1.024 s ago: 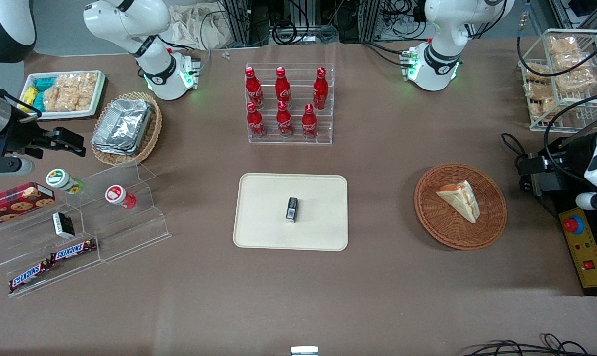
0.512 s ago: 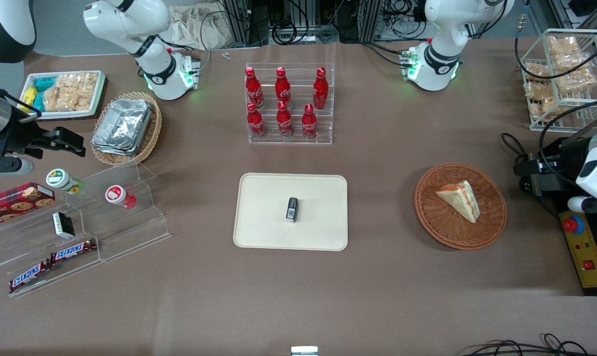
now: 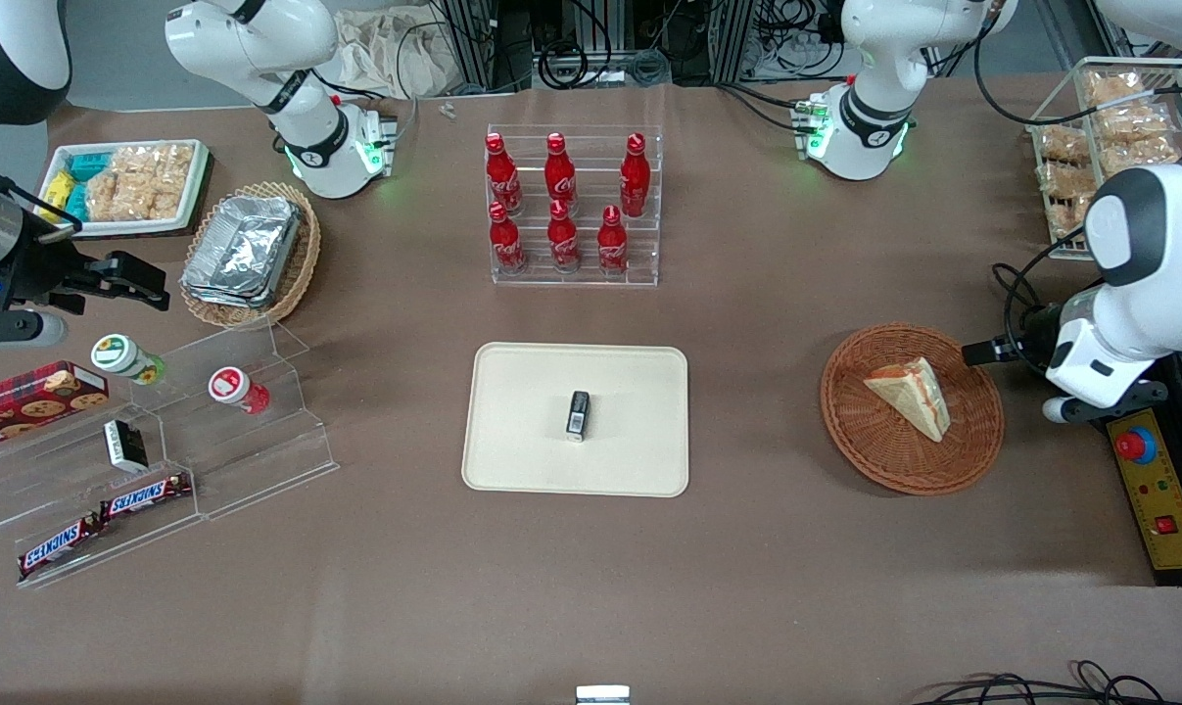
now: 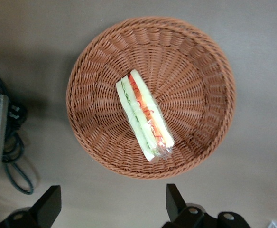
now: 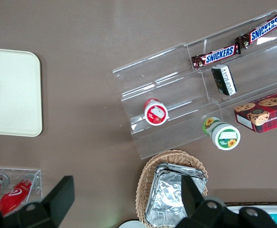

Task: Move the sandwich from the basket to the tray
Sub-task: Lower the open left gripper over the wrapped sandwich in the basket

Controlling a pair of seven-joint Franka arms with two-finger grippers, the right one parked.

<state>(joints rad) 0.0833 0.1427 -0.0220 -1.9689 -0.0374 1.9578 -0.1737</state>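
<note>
Pincer [image 4: 110,206], fingers spread and empty, hovers above the sandwich [image 4: 144,115] lying in the basket [image 4: 96,61]; grasp and transfer to the tray [image 3: 522,460] remain.

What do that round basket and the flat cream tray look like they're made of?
The basket looks like woven wicker, reddish-brown, its ribbed strands showing. The tray seems to be matte plastic, smooth and uniform, though that is uncertain. The gripper hangs above the basket, jaws open.

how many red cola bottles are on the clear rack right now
6, all on the clear rack: three on the upper step, three on the lower step nearer the camera. None seem hidden. The pincer hangs open above the basket.
</note>
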